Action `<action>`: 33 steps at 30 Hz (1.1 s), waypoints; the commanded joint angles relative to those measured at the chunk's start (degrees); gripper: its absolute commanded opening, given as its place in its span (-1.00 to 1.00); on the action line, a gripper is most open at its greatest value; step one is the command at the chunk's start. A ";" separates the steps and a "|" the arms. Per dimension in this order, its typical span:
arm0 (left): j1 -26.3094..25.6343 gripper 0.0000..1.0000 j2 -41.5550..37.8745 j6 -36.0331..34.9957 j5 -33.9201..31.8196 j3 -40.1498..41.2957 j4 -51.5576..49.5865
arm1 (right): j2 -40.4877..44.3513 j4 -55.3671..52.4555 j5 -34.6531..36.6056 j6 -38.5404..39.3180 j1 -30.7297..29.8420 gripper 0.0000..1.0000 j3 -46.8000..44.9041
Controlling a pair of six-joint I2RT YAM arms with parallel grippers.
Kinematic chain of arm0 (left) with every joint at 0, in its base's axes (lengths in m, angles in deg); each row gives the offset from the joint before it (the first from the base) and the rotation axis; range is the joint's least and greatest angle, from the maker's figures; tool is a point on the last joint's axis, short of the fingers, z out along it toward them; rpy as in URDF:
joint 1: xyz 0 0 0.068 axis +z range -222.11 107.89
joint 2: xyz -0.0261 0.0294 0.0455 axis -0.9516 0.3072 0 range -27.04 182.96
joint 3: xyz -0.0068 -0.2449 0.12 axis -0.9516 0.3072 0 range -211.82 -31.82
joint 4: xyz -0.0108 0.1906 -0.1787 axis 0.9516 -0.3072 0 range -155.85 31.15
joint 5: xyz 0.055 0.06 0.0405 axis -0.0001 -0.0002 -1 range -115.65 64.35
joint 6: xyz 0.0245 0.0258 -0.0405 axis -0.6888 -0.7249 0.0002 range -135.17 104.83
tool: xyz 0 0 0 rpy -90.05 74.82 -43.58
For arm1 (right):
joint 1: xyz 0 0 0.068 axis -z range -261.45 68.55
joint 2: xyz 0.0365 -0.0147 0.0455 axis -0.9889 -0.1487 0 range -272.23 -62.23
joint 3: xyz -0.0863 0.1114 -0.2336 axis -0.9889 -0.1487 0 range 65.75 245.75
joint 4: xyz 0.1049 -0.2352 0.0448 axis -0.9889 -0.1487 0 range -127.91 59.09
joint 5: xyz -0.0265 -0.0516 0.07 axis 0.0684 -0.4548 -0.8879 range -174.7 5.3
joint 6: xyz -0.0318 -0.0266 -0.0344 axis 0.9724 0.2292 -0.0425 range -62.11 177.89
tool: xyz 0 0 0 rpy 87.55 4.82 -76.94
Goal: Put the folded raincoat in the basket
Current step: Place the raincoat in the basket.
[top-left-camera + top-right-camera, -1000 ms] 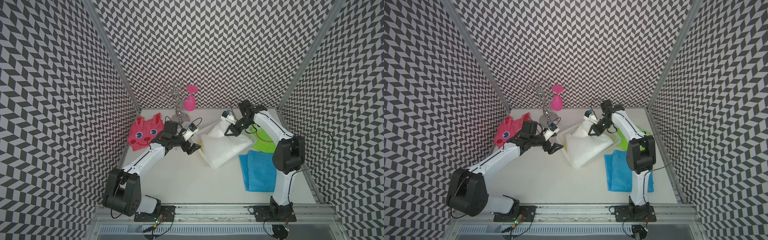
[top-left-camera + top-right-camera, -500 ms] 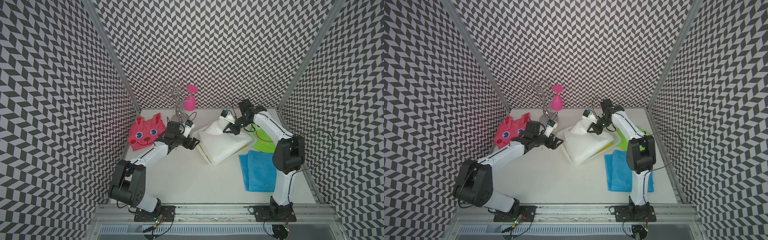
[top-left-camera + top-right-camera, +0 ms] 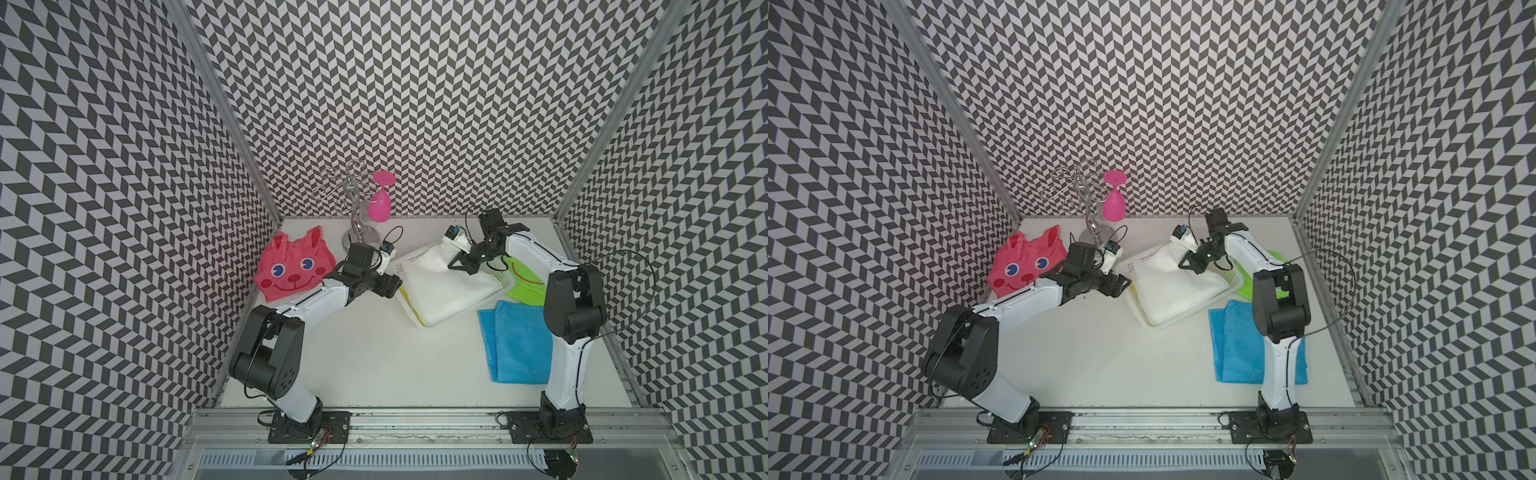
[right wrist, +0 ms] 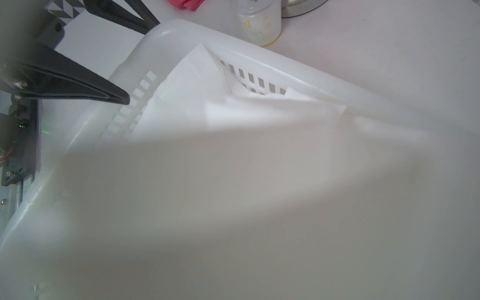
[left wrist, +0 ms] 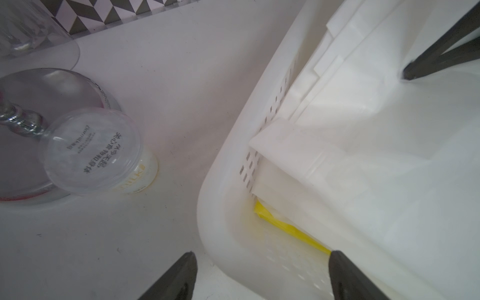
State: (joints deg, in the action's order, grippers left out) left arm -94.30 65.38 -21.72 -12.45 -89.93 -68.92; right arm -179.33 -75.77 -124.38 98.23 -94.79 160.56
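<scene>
The white basket (image 3: 409,309) (image 3: 1144,318) stands at mid table in both top views. A white folded raincoat (image 3: 446,286) (image 3: 1177,291) lies in it, on top of a yellow one (image 5: 285,228). My right gripper (image 3: 457,264) (image 3: 1187,264) is shut on the white raincoat's far edge, which rises in a peak to it. In the right wrist view the cloth (image 4: 194,98) hides the jaws. My left gripper (image 3: 395,286) (image 5: 262,253) is open, its fingers on either side of the basket's left corner rim (image 5: 220,207).
A pink bunny raincoat (image 3: 293,270) lies at the far left, with a green one (image 3: 523,282) and a blue one (image 3: 515,340) at the right. A metal glass rack (image 3: 357,208) with a pink glass (image 3: 379,203) stands at the back, a small bottle (image 5: 135,168) beside its base.
The right gripper has lowered the white raincoat, which now lies flatter in the basket. The left gripper has moved in to the basket's left corner and narrowed a little.
</scene>
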 commanded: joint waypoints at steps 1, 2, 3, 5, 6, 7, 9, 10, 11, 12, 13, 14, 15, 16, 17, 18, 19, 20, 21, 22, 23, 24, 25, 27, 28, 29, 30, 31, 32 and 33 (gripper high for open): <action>0.85 0.61 -0.55 -3.98 -3.90 -0.70 -1.04 | 0.70 5.32 -5.76 -2.51 -0.14 -1.00 -1.55; 1.08 0.60 -0.61 -4.71 -4.07 -0.77 -1.03 | 0.50 5.62 -6.30 -3.25 -0.19 -1.00 -1.95; 1.50 0.57 -0.66 -5.57 -4.36 -0.77 -1.19 | 0.36 6.14 -6.39 -4.32 -0.43 -0.99 -2.42; 2.31 0.45 -0.71 -8.18 -3.81 -0.78 -1.88 | -0.04 7.02 -5.33 -7.15 -0.87 -0.97 -3.20; 2.56 0.42 -0.69 -9.95 -3.55 -0.86 -2.54 | -0.28 7.34 -4.90 -8.46 -1.08 -0.93 -3.52; 2.74 0.40 -0.68 -11.69 -3.88 -0.71 -3.04 | -0.42 7.58 -4.88 -9.54 -1.11 -0.85 -3.72; 3.26 0.31 -0.86 -14.03 -4.56 -0.51 -3.62 | -0.43 7.90 -5.63 -11.11 -1.24 -0.77 -4.29; 3.96 0.28 -1.02 -15.02 -4.33 -0.27 -3.73 | -0.22 8.17 -6.07 -11.89 -1.40 -0.74 -4.73; 4.80 0.25 -1.11 -15.73 -3.82 -0.17 -3.88 | 0.08 8.77 -6.24 -12.83 -1.72 -0.72 -5.31; 5.81 0.23 -1.27 -16.64 -2.96 -0.25 -4.24 | 0.55 9.87 -6.25 -13.99 -1.98 -0.68 -6.10; 6.75 0.22 -1.37 -17.43 -2.42 -0.47 -4.47 | 1.20 11.98 -5.88 -15.98 -2.33 -0.63 -7.24; 7.42 0.21 -1.39 -18.32 -2.14 -0.63 -4.66 | 1.86 14.40 -5.12 -18.41 -2.56 -0.53 -8.31; 8.05 0.20 -1.45 -19.49 -2.22 -0.95 -4.94 | 2.53 16.72 -4.05 -21.16 -2.69 -0.44 -9.47; 8.37 0.19 -1.39 -20.63 -3.13 -1.40 -5.15 | 2.97 17.91 -3.81 -22.71 -2.78 -0.42 -10.10; 8.52 0.18 -1.40 -21.38 -4.09 -1.75 -5.18 | 3.20 18.49 -3.99 -23.40 -2.83 -0.41 -10.45; 8.77 0.18 -1.33 -22.11 -4.59 -1.99 -5.29 | 3.63 19.26 -3.92 -24.48 -2.87 -0.36 -10.80; 9.14 0.18 -1.42 -22.77 -4.29 -2.31 -5.45 | 4.11 20.20 -3.61 -25.83 -3.00 -0.30 -11.16; 9.42 0.18 -1.34 -23.15 -4.13 -2.58 -5.61 | 4.59 20.82 -3.50 -26.72 -3.15 -0.16 -11.42; 9.68 0.19 -1.24 -23.54 -3.83 -3.08 -6.02 | 5.27 21.95 -3.27 -28.18 -3.26 -0.01 -11.87; 9.84 0.22 -1.16 -24.05 -3.13 -3.73 -6.73 | 6.11 22.90 -3.17 -29.23 -3.40 0.03 -12.39; 10.02 0.26 -1.05 -24.36 -2.36 -4.32 -7.53 | 6.91 24.14 -3.10 -30.16 -3.52 0.07 -13.16; 10.14 0.29 -1.07 -24.58 -1.29 -5.01 -8.54 | 7.95 25.77 -2.86 -31.33 -3.68 0.16 -14.14; 10.31 0.32 -1.30 -24.58 0.06 -5.75 -9.27 | 8.96 27.09 -2.35 -32.36 -3.75 0.18 -14.83; 10.42 0.36 -2.27 -24.24 2.19 -6.87 -10.24 | 10.69 28.51 -1.01 -33.86 -3.97 0.18 -15.43; 10.38 0.38 -2.92 -24.31 3.25 -7.51 -10.90 | 11.51 28.52 0.38 -34.77 -4.01 0.19 -15.23; 10.44 0.40 -3.53 -24.19 4.12 -8.16 -11.47 | 12.23 28.60 1.45 -35.55 -4.06 0.19 -15.18; 10.43 0.42 -4.18 -23.98 4.87 -8.96 -12.08 | 13.08 28.45 2.05 -35.97 -4.06 0.19 -14.96; 10.47 0.44 -4.83 -23.77 5.44 -9.85 -12.76 | 13.97 28.43 3.03 -36.57 -4.06 0.19 -14.91; 10.44 0.47 -5.44 -23.58 5.98 -10.69 -13.66 | 14.64 28.38 5.04 -37.42 -4.16 0.19 -14.82; 10.39 0.49 -6.15 -23.06 5.74 -11.70 -14.30 | 15.39 27.68 7.39 -37.78 -4.27 0.19 -14.51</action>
State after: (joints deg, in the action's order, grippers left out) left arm -84.01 63.13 -45.10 -9.83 -98.19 -80.22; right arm -167.17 -51.00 -122.45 63.71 -98.55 145.30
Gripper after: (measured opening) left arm 0.741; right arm 0.596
